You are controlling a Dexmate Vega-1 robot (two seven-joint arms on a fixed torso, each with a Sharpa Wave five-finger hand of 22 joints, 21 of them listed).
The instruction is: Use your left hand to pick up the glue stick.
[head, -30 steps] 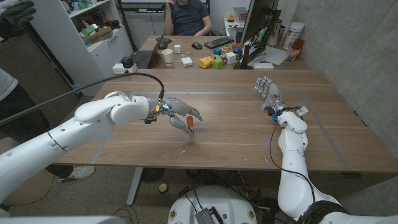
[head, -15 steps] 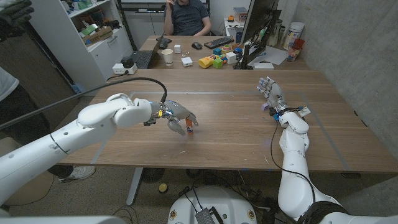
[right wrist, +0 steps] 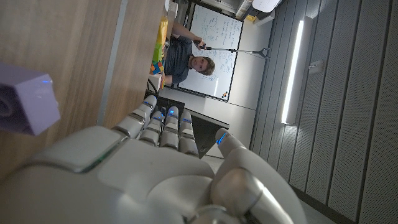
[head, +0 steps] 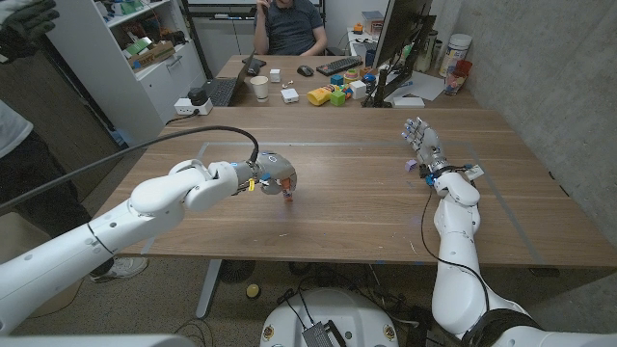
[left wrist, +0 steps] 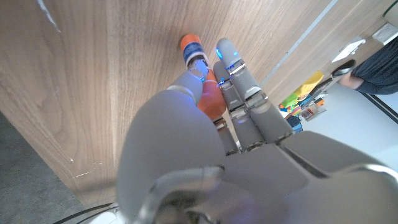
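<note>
The left hand (head: 277,180) grips the orange glue stick (left wrist: 200,78) over the wooden table (head: 366,207), while the right hand (head: 421,140) stands empty with fingers extended.

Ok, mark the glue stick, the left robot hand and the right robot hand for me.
glue stick (left wrist: 192,46), left wrist view, orange cap end.
left robot hand (head: 275,175), head view, back of hand.
right robot hand (head: 421,141), head view, palm.

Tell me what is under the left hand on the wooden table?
Under the left hand is the orange glue stick, with fingers closed around it. Its end sticks out past the fingertips; the rest of its body is covered by the hand.
</note>
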